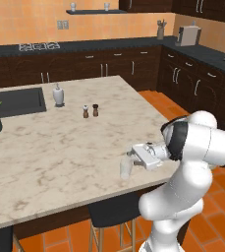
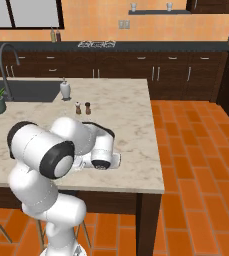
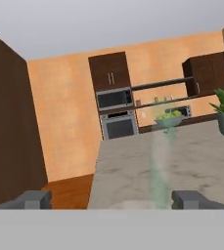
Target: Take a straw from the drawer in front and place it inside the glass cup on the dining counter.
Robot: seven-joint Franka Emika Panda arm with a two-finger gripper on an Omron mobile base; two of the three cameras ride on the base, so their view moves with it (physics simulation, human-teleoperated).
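Here, in the left base view, the gripper (image 1: pixel 132 156) lies level over the dining counter (image 1: pixel 60 147), with the glass cup (image 1: pixel 126 168) just below its tip. In the right base view the arm hides the hand; the dining counter (image 2: pixel 131 125) spreads beyond. In the hand view the fingers (image 3: pixel 189 199) stand wide apart, released, and the glass cup (image 3: pixel 160 171) rises between them, nearer the right one.

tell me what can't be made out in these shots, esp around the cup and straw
- Straw: too thin to pick out against the glass cup in the left base view; whether it sits inside cannot be told.
- Glass cup in the right base view: hidden behind the arm's white links.
- Gripper: its fingertips blur into the cup in the left base view; the hand view shows them spread wide.
- Cup's base: cut off at the hand view's bottom.
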